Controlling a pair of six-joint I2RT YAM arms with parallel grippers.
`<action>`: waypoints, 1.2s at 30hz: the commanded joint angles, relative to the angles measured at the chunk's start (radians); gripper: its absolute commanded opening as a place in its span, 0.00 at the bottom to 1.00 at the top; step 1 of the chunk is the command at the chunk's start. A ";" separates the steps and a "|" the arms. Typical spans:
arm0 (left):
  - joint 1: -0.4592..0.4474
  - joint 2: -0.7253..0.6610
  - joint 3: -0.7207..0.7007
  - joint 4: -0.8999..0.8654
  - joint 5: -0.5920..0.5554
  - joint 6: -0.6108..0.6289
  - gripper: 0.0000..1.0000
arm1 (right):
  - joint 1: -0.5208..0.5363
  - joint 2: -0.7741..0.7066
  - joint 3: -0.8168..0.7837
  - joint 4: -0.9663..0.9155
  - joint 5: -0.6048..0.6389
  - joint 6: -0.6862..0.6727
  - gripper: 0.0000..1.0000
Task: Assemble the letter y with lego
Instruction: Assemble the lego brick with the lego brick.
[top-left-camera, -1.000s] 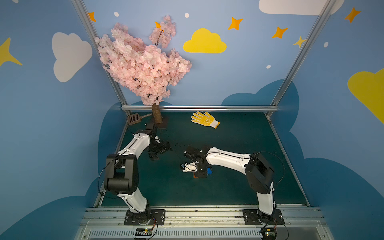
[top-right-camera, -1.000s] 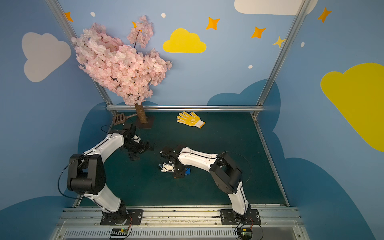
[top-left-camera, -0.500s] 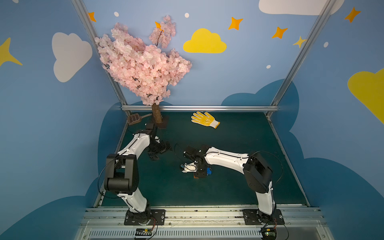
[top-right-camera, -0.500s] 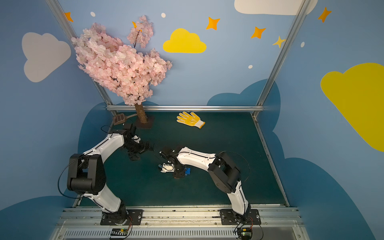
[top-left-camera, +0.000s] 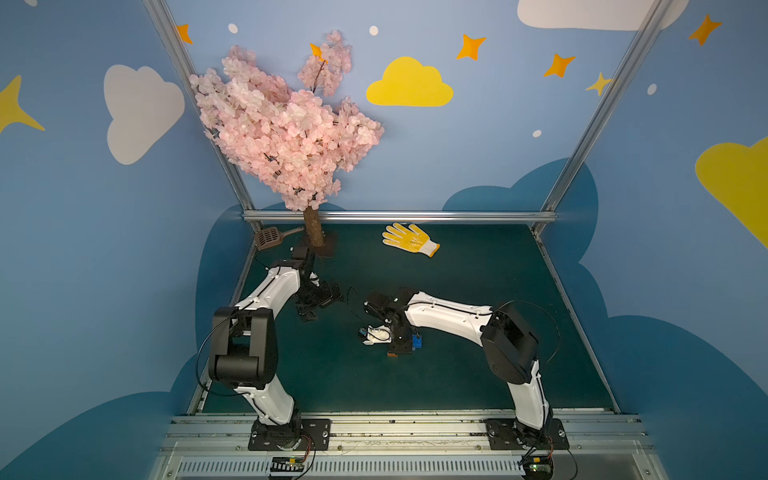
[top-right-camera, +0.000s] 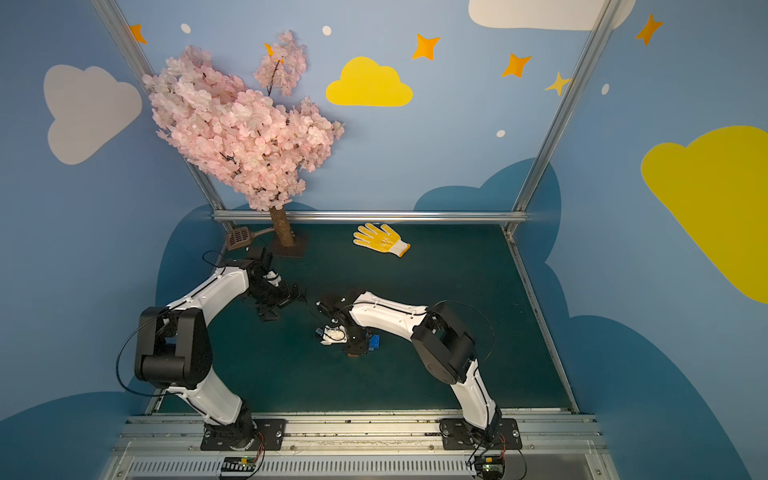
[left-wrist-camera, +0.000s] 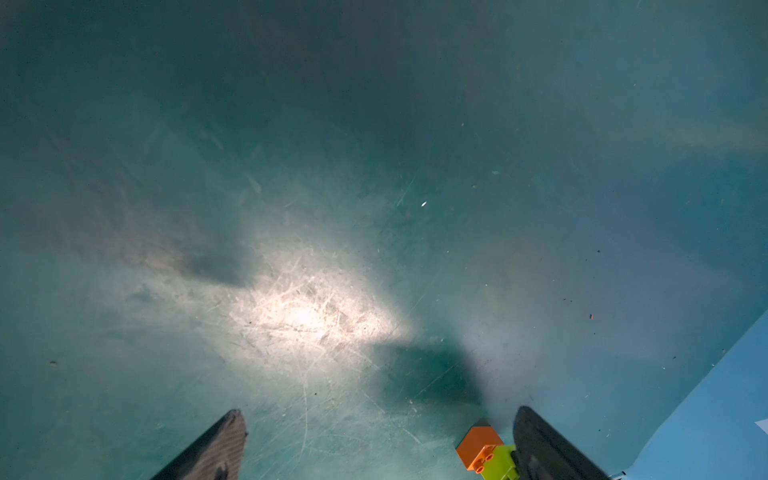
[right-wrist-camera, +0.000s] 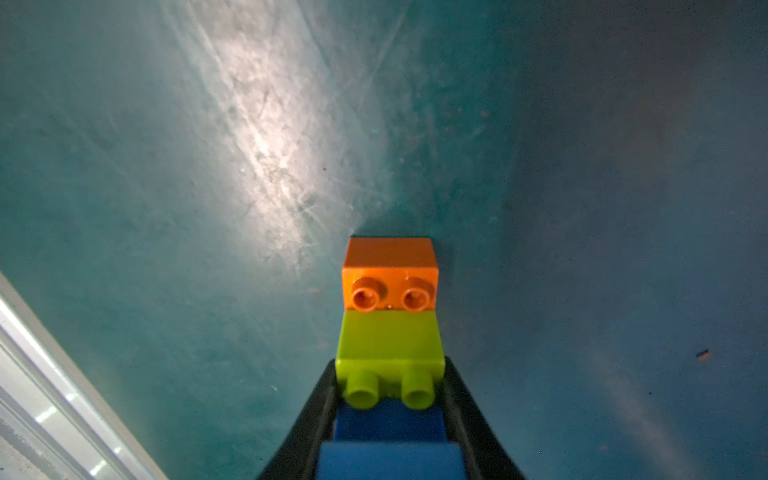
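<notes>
**Right gripper** (right-wrist-camera: 390, 368), black parallel jaws, was closed from both sides on the lime green plastic studded brick (right-wrist-camera: 390, 345) and the dark blue plastic brick (right-wrist-camera: 388, 419) behind it, so gripping the partly built multicolour letter y (top-left-camera: 417, 341) by its stem. The hold on the flat side walls probably served to stop the figure twisting. Beyond the jaws projected the orange plastic studded brick (right-wrist-camera: 390, 257), the tail's end, stepped so that two studs of each tail brick showed. Its far edge met a shadow on the scratched dark green table mat (right-wrist-camera: 166, 166), suggesting it lay on or just above the surface; contact could not be told. A lighter blue plastic piece (right-wrist-camera: 390, 461) lay nearest the wrist camera, and no pink brick was visible. In both top views the figure sat near the middle of the mat, under the right wrist. **Left gripper** (left-wrist-camera: 380, 419), to the left and farther back, stood wide open and held nothing, probably placed to brace or receive the figure. Orange and lime showed beside one finger (left-wrist-camera: 540, 440). Well apart, at the far edge, lay a yellow knitted work glove (top-left-camera: 409, 239). A pink artificial blossom tree (top-left-camera: 286, 133) and a brown slotted plastic scoop (top-left-camera: 270, 237) occupied the far left corner, clear of the work.
</notes>
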 joint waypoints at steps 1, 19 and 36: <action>0.006 0.010 0.011 -0.025 -0.008 0.005 1.00 | 0.004 0.064 0.009 -0.012 -0.007 0.010 0.00; 0.009 0.016 0.013 -0.025 -0.010 0.003 1.00 | 0.011 0.044 0.036 -0.019 -0.006 0.030 0.00; 0.009 0.020 0.010 -0.022 -0.009 0.002 1.00 | -0.182 -0.083 0.072 -0.170 -0.542 0.043 0.00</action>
